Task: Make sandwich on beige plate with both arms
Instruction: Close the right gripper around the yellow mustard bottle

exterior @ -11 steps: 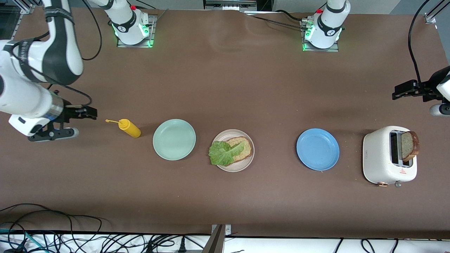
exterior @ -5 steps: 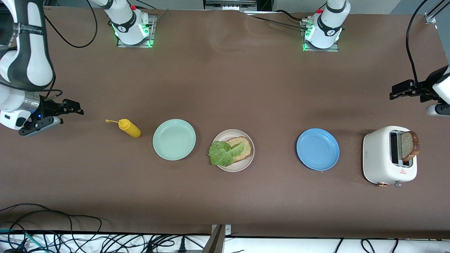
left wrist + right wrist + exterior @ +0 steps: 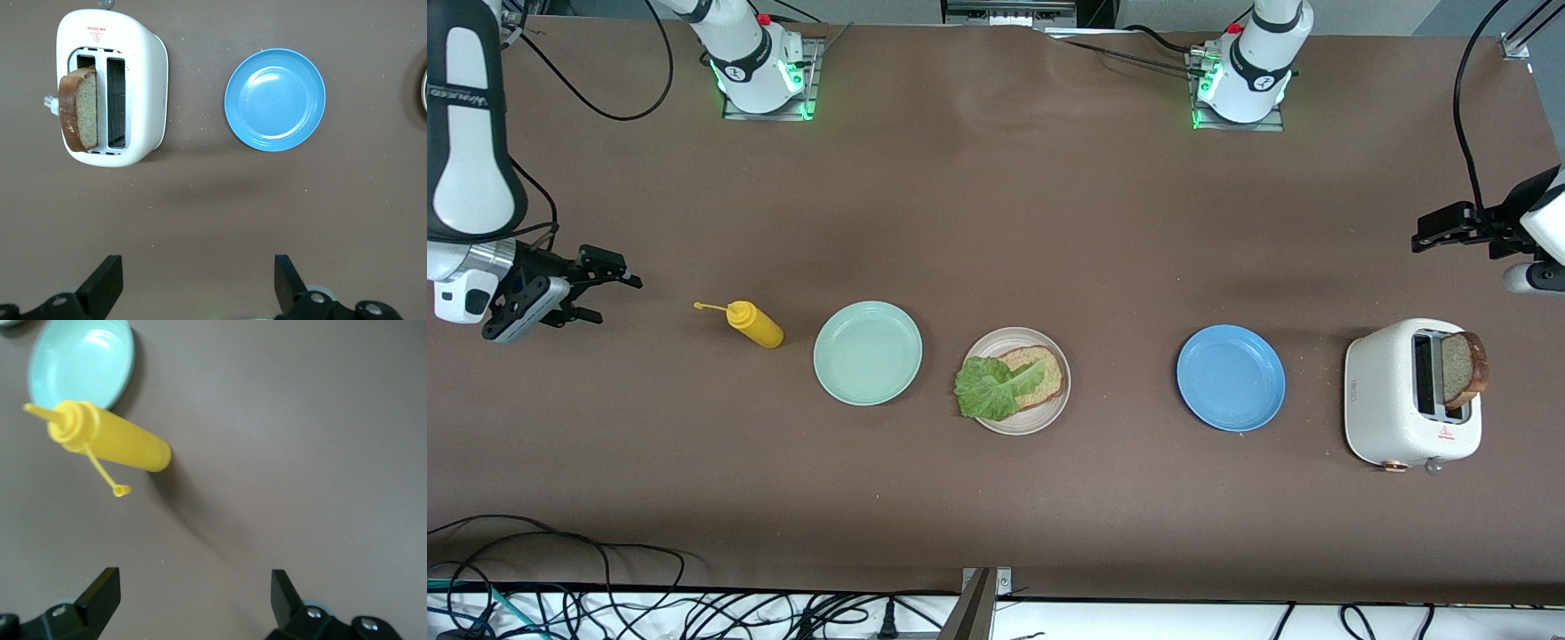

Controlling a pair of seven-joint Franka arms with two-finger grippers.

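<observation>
Here the beige plate (image 3: 1020, 422) sits mid-table between the mint-green plate (image 3: 867, 352) and the blue plate (image 3: 1231, 377), carrying one bread slice (image 3: 1045, 365) with a ruffled lettuce leaf (image 3: 989, 388) draped over it, so most of that slice is hidden under the green. The second bread slice (image 3: 1464, 368) stands upright in one slot of the white toaster (image 3: 1383, 400) at the left arm's end of the table, only its upper part showing above the slot. The left gripper (image 3: 1430, 236) hangs over bare table near the toaster, its arm cut off by the picture's edge; its fingers (image 3: 286, 281) stand spread wide with nothing between them. The right gripper (image 3: 605, 286) hovers over bare table at the right arm's end, near the yellow squeeze bottle (image 3: 753, 324) (cap off and dangling on its tether), jaws likewise spread and empty.
</observation>
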